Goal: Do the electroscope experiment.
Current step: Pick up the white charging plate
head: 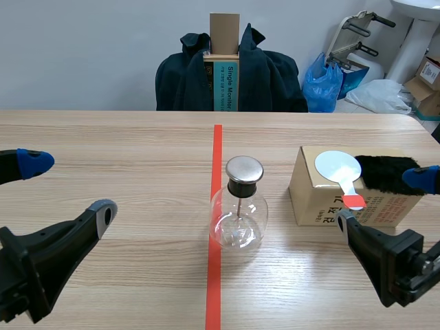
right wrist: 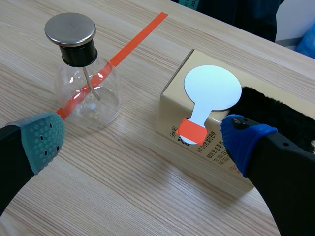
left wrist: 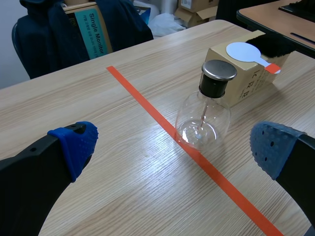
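A glass flask electroscope (head: 237,213) with a metal cap stands on the red tape line at the table's middle. To its right sits a cardboard box (head: 313,199). On the box lie a white round paddle (head: 338,167) with a red handle and a piece of black fur (head: 385,173). My left gripper (head: 69,187) is open at the near left. The flask (left wrist: 204,118) stands ahead of it, the box (left wrist: 246,83) further on. My right gripper (right wrist: 142,140) is open, with the paddle (right wrist: 212,88) and fur (right wrist: 275,113) just ahead and the flask (right wrist: 88,93) beside them.
Beyond the table's far edge a chair draped with a dark jacket (head: 275,75) holds a tall teal and cardboard box (head: 223,69). A blue bag (head: 323,82) and other clutter lie at the back right.
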You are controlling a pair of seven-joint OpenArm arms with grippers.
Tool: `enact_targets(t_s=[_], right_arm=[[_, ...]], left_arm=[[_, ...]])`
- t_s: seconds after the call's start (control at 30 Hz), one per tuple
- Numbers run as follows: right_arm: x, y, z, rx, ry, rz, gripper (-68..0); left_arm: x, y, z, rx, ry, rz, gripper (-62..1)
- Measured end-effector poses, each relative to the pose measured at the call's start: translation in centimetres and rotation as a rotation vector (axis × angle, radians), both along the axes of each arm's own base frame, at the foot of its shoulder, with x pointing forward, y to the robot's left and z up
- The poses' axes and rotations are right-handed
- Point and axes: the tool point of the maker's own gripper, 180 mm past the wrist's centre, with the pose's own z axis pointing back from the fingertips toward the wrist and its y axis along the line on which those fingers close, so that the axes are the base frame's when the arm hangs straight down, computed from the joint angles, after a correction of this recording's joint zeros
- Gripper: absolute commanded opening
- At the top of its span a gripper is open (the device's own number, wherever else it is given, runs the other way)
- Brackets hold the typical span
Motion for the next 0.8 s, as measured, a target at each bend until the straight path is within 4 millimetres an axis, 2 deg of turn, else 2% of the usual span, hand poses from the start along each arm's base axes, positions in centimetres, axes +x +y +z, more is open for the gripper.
enact_targets(t_s=[0.8], right_arm=[[0.06, 0.06, 0.25, 0.007, -0.013, 0.002, 0.4]], left_arm=[[0.0, 0.01, -0.05, 0.002, 0.002, 0.0, 1.4]])
